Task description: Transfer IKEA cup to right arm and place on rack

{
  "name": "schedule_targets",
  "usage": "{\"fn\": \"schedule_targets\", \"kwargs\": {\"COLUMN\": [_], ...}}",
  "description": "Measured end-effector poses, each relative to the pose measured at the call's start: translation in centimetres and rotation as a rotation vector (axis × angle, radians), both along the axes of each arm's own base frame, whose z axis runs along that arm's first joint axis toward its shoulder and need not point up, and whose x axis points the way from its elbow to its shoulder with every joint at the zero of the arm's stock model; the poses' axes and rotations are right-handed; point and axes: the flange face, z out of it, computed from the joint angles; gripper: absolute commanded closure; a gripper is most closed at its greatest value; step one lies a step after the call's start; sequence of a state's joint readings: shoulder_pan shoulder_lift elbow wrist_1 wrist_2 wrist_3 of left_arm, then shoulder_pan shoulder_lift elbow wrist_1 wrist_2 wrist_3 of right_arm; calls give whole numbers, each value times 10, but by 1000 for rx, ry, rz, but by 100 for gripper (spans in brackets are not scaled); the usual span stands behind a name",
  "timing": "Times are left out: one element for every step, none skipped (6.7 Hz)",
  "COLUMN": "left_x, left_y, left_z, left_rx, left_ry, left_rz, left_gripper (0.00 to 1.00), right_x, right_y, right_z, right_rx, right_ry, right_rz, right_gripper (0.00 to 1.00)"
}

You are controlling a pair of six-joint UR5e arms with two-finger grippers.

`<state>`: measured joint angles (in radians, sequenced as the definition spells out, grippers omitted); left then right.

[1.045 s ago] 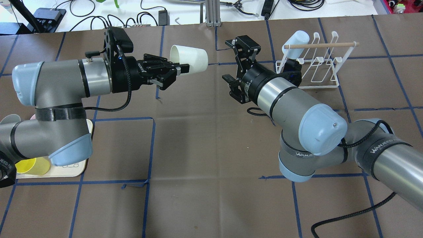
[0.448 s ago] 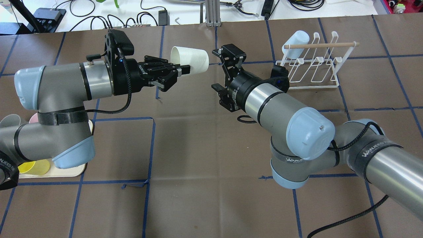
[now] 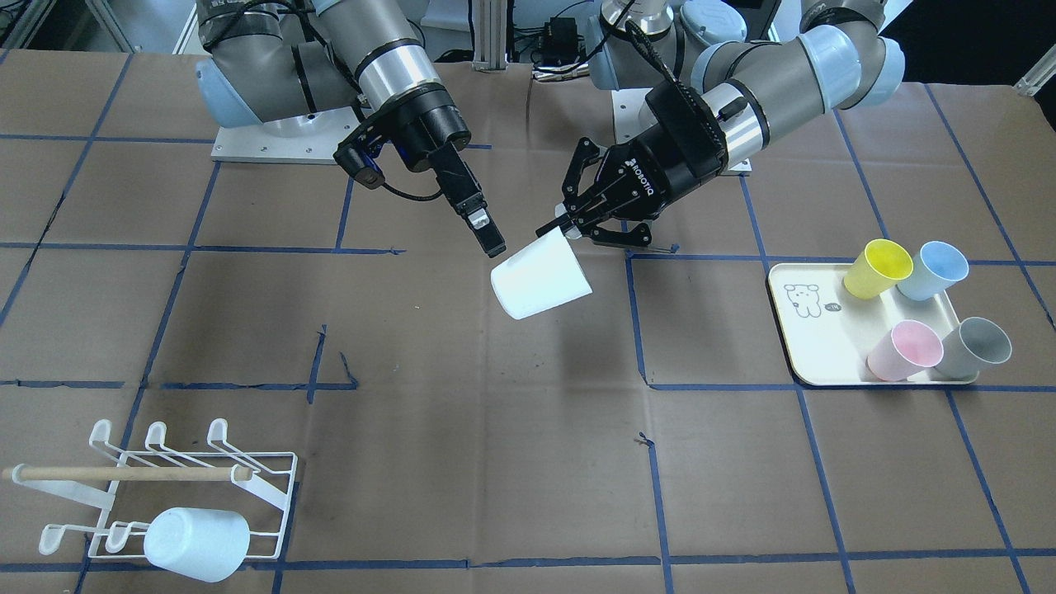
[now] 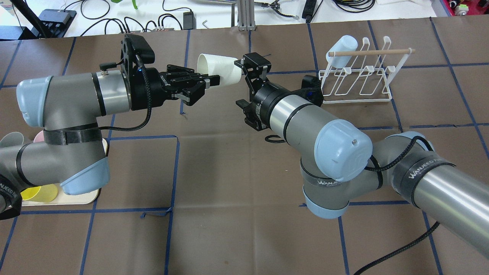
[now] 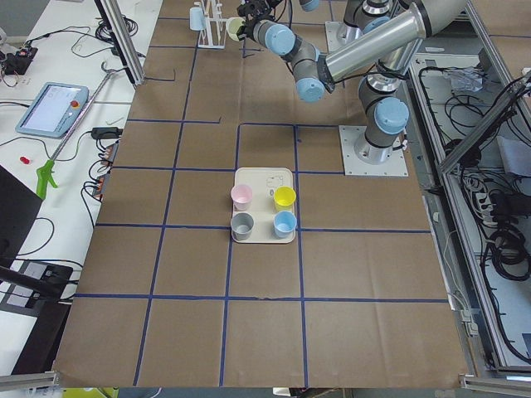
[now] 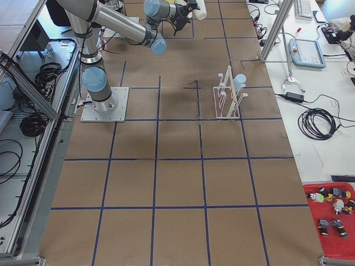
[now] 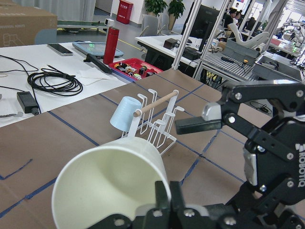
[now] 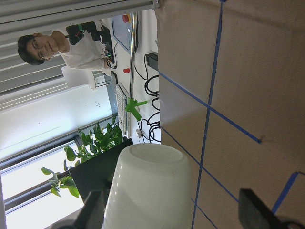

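Note:
A white cup (image 4: 223, 68) lies level in the air over the table's far middle. My left gripper (image 4: 211, 81) is shut on its rim, which also shows in the front view (image 3: 540, 280) and in the left wrist view (image 7: 114, 181). My right gripper (image 4: 241, 83) is open, and its jaws stand just at the cup's closed base. In the right wrist view the base (image 8: 150, 186) sits off centre between my fingers (image 8: 255, 212), close to the left one. I cannot tell whether they touch it. The white wire rack (image 4: 359, 76) stands at the far right.
A pale blue cup (image 4: 342, 47) hangs on the rack's far-left prong. A cream tray (image 3: 813, 346) with a bear drawing holds yellow (image 3: 879, 268), blue (image 3: 932, 271), pink (image 3: 903, 351) and grey (image 3: 978, 346) cups beside my left arm. Cables lie beyond the table's far edge.
My right gripper has moved left, from near the rack up to the cup's base, and has stayed open. My left gripper has held the cup almost still.

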<state>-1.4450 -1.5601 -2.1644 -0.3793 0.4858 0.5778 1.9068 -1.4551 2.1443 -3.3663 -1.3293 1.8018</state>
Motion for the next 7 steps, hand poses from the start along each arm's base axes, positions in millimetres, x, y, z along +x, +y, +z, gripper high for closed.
{"fn": "schedule_targets", "kwargs": {"left_x": [0, 0, 0, 0, 0, 0, 0], "left_y": [0, 0, 1, 1, 1, 1, 1], "left_z": [0, 1, 1, 2, 2, 2, 2], "left_rx": [2, 1, 1, 0, 1, 1, 1], "left_ry": [1, 2, 2, 2, 3, 3, 3], "left_rz": [1, 1, 1, 1, 2, 2, 2], "left_gripper": [94, 94, 94, 94, 94, 94, 94], "right_x": [7, 13, 18, 21, 23, 25, 26], "right_y": [-5, -12, -19, -25, -31, -36, -40], "right_z": [3, 4, 4, 2, 0, -3, -4], "right_rx": [12, 17, 19, 21, 24, 26, 28], "right_ry": [-17, -29, -34, -36, -35, -34, -34], "right_rz": [-5, -5, -4, -4, -4, -5, -6], "right_gripper": [1, 1, 1, 1, 1, 2, 2]}}
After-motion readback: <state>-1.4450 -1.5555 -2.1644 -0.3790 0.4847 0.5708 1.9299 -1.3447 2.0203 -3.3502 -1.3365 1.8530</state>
